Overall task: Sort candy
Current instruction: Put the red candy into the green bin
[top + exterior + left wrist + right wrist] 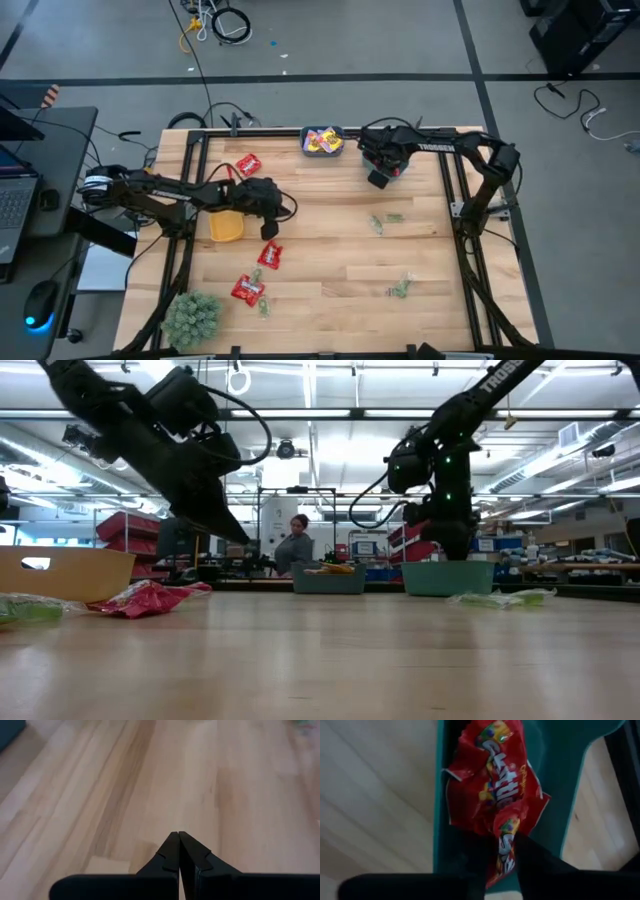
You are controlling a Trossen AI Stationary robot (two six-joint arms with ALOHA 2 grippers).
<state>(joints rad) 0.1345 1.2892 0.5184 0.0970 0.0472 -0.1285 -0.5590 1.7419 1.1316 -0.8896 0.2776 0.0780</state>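
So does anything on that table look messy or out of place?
Mostly it is sweets lying loose: red packets near the left gripper and small green pieces scattered mid-table. The red packet at the right gripper looks crumpled, over a teal bin. A fuzzy green ball sits at one corner, an odd thing among sweets.

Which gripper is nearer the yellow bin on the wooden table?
Left. The left gripper hangs just beside the yellow bin; the right gripper is far across the table, over a teal bin.
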